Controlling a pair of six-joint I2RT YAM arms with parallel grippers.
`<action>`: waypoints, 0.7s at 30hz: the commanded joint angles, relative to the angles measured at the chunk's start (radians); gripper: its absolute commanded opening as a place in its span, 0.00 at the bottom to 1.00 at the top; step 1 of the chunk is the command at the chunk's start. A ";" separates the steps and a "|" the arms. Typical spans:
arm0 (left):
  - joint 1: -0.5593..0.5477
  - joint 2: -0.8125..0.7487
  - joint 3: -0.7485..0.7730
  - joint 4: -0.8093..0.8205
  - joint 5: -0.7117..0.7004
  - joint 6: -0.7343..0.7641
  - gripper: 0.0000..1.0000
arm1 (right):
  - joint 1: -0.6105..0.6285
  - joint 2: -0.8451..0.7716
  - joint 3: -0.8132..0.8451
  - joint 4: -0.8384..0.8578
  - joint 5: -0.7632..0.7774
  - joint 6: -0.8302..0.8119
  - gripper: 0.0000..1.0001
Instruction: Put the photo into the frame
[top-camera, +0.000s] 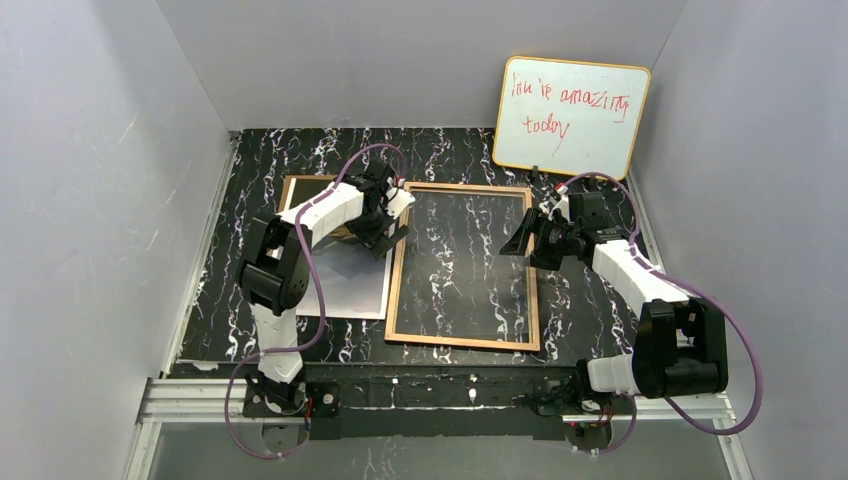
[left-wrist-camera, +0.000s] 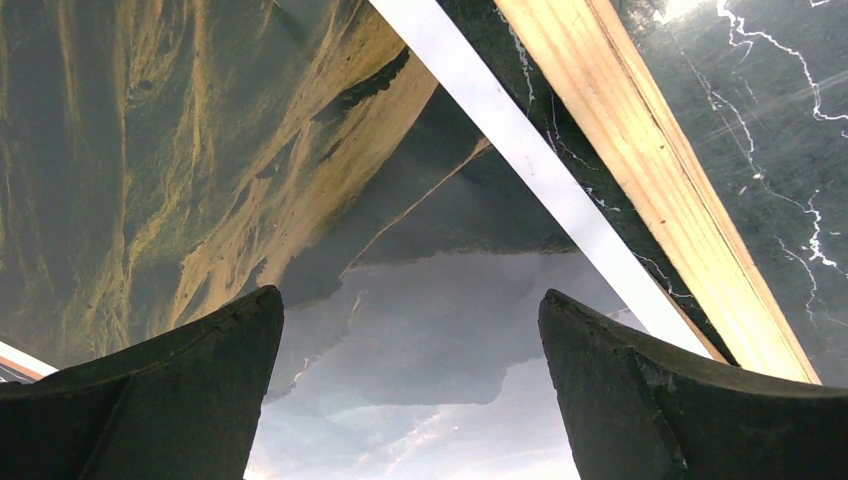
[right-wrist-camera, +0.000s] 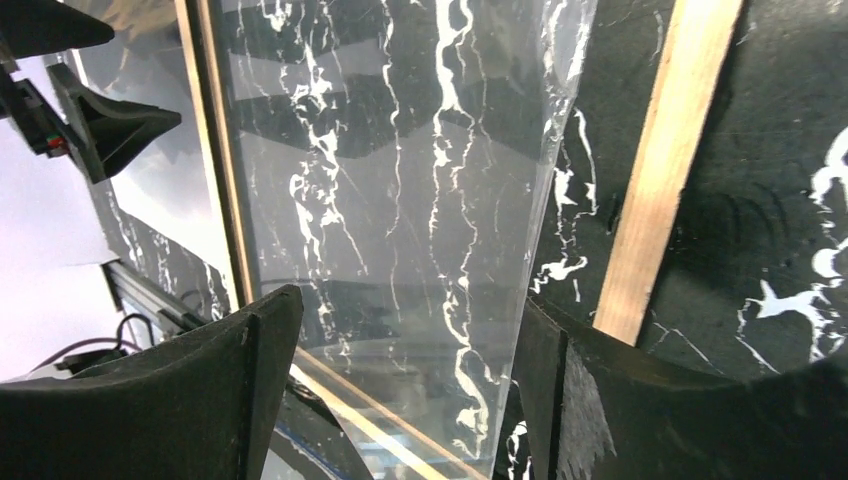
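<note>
The frame (top-camera: 395, 290) lies flat mid-table, tan wooden back up, with its clear pane (right-wrist-camera: 400, 150) inside the rails (right-wrist-camera: 665, 150). The photo (top-camera: 350, 285), a mountain landscape (left-wrist-camera: 200, 150) with a white border, lies face up just left of the frame's left rail (left-wrist-camera: 650, 170). My left gripper (top-camera: 392, 225) hovers open over the photo's right edge (left-wrist-camera: 410, 295), holding nothing. My right gripper (top-camera: 515, 240) is at the frame's right rail, open (right-wrist-camera: 410, 298). The pane's loose edge runs down between its fingers, close to the right finger (right-wrist-camera: 560, 400); no grip on it shows.
A brown backing panel (top-camera: 300, 190) lies behind the photo, partly under the left arm. An orange-edged whiteboard (top-camera: 570, 115) with red writing leans on the back wall at the right. Grey walls close in both sides of the black marbled table (top-camera: 450, 150).
</note>
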 joint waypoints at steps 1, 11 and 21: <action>-0.004 -0.022 -0.005 -0.011 0.002 -0.002 0.98 | -0.002 0.006 0.067 -0.049 0.088 -0.032 0.84; -0.004 -0.025 -0.001 -0.012 -0.002 -0.001 0.98 | -0.003 0.065 0.115 -0.099 0.158 -0.050 0.89; -0.004 -0.020 -0.003 -0.011 0.001 -0.004 0.98 | -0.002 0.093 0.127 -0.110 0.154 -0.054 0.90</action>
